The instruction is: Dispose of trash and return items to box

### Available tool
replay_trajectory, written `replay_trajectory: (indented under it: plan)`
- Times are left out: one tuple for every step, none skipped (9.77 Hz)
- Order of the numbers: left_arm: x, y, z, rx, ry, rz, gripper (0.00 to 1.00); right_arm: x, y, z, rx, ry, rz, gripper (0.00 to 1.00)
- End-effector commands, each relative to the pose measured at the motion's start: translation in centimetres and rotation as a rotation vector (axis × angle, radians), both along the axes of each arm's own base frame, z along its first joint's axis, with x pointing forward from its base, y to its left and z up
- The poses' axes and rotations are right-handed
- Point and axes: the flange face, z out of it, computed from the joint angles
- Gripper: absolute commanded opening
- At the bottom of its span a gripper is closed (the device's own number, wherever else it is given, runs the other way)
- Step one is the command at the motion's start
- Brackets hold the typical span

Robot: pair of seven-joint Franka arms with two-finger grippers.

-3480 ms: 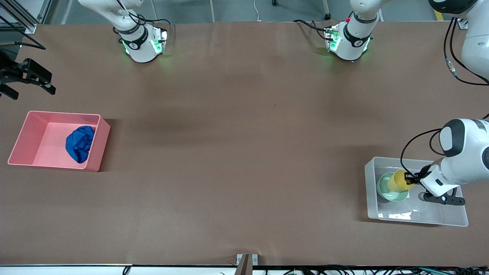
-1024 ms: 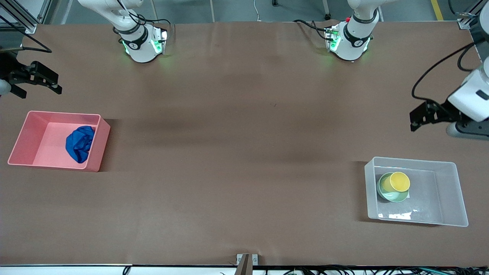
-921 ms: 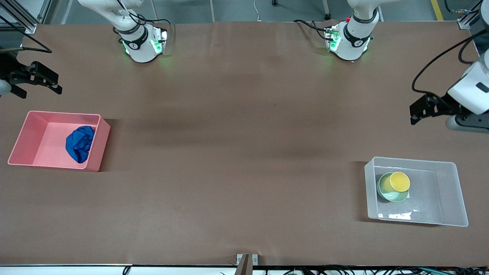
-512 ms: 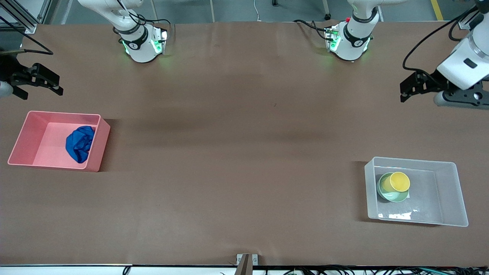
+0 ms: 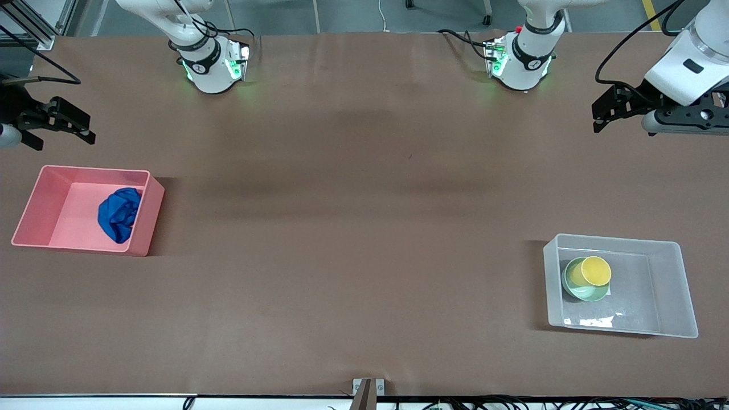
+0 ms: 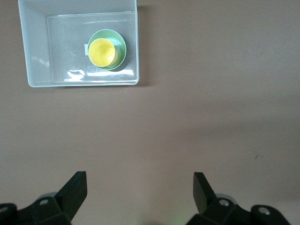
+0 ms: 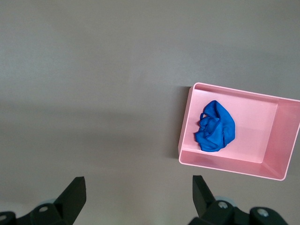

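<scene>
Brown table (image 5: 364,228): box's (image 5: 678,285) sticker hidden under stacked cup (image 5: 592,271) and bowl (image 5: 581,291); both end effectors (image 5: 602,111) (image 5: 71,122) gape.

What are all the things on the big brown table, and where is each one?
Pink bin: one, pink, at the right arm's end of the table.
Blue cloth lump: one, royal blue, in the pink bin.
Clear box: one, whitish see-through, at the left arm's end of the table.
Green bowl: one, pale mint green, in the clear box.
Yellow cup: one, yellow, sitting in the green bowl.
Table: one, brown.
Right gripper: one, black, open, over bare table, waiting.
Left gripper: one, black, open, over bare table.
</scene>
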Motion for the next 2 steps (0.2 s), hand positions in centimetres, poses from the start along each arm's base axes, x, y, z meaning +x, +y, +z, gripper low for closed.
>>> replay_trajectory:
  plan:
    - [1.56, 0.32, -0.70, -0.014, 0.035, 0.012, 1.00, 0.28, 0.13, -0.50, -0.004, -0.004, -0.014, 1.00]
    - [2.22, 0.35, -0.68, -0.016, 0.038, 0.014, 1.00, 0.28, 0.05, -0.58, -0.004, -0.002, -0.016, 1.00]
